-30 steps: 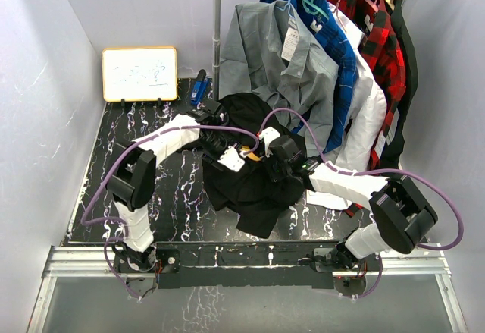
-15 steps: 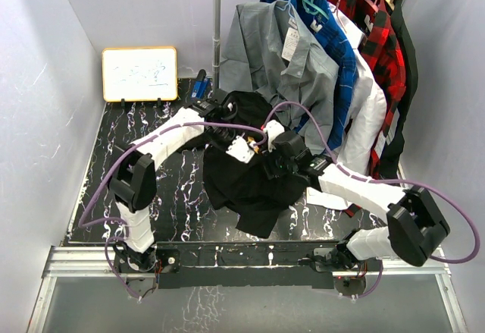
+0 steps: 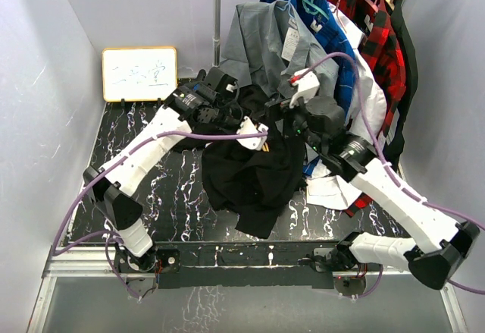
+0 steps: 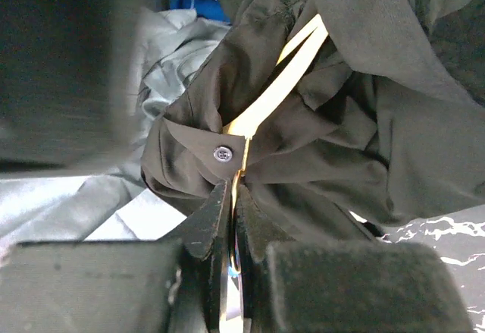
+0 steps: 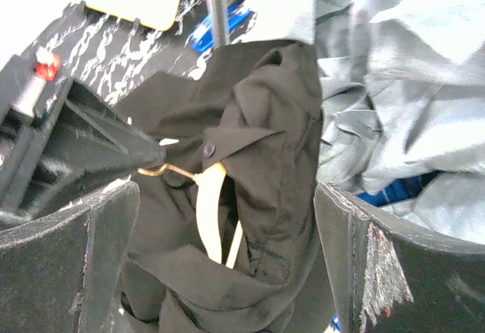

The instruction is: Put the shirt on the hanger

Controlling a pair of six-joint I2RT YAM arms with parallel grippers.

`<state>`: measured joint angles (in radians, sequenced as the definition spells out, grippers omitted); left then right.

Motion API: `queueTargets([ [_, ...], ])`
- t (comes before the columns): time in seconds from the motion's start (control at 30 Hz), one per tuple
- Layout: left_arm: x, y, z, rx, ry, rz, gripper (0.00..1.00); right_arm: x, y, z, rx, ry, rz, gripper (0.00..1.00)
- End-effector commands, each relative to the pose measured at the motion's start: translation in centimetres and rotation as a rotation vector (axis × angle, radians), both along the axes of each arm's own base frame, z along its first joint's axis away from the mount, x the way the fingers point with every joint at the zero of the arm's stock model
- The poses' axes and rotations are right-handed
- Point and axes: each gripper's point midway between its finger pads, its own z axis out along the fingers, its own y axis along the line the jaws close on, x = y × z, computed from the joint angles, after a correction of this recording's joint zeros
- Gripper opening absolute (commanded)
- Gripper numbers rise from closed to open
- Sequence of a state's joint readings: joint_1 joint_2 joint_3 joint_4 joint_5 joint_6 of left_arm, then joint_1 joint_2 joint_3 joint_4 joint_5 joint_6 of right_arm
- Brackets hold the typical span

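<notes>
The black shirt (image 3: 250,177) is bunched on the marble table, and its collar end is lifted toward the rack. In the left wrist view the pale yellow hanger (image 4: 276,86) runs inside the collar of the shirt (image 4: 356,143). My left gripper (image 4: 233,200) is shut on its thin metal hook. From the right wrist view the hanger (image 5: 208,212) hangs in the open collar, hook (image 5: 163,168) toward the left fingers (image 5: 98,147). My right gripper (image 5: 227,272) is open, facing the collar and touching nothing. From above, the left gripper (image 3: 254,118) and right gripper (image 3: 286,113) sit close together.
A rail on a pole (image 3: 217,37) holds a grey shirt (image 3: 265,52), a blue garment (image 3: 333,37) and a red plaid shirt (image 3: 379,45) just behind both grippers. A whiteboard (image 3: 139,73) and a blue object (image 3: 199,86) stand at the back left.
My left gripper shut on the hanger hook and moved back toward the rack, lifting the collar. My right gripper opened and rose up and back, off the shirt.
</notes>
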<state>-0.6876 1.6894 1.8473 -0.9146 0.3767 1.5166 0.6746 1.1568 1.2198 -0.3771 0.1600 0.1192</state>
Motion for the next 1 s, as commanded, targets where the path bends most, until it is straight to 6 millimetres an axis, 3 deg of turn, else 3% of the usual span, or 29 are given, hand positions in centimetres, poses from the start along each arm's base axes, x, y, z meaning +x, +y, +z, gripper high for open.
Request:
queueTargets([
  [0.0,-0.8,0.2,0.8,0.002,0.014,0.03,0.0,-0.2,-4.8,2.0,0.122,-0.014,-0.224,0.98],
  [0.07,-1.4,0.7,1.2,0.003,0.014,0.032,0.0,-0.4,-6.2,-0.6,0.209,0.067,-0.234,0.98],
  [0.2,-2.3,2.2,0.9,0.026,0.006,0.052,0.0,-0.8,-6.4,-4.2,0.446,0.278,-0.176,0.98],
  [0.37,-2.9,3.8,0.2,0.035,-0.006,0.105,0.0,-2.2,-2.5,-9.3,0.662,0.582,-0.032,0.64],
  [0.43,-3.4,4.2,0.0,0.036,0.005,0.117,0.0,-2.6,-1.3,-9.7,0.751,0.637,0.013,0.62],
  [0.6,-4.6,5.1,-0.5,0.034,0.041,0.137,0.0,-1.2,-0.8,-8.6,0.869,0.649,-0.01,0.6],
  [0.8,-5.9,7.2,-4.2,0.094,0.075,0.182,0.0,0.7,1.0,-7.0,0.832,0.604,0.017,0.62],
  [0.97,-6.8,8.9,-7.0,0.103,0.079,0.242,0.0,2.3,1.9,-9.9,0.729,0.616,-0.004,0.63],
])
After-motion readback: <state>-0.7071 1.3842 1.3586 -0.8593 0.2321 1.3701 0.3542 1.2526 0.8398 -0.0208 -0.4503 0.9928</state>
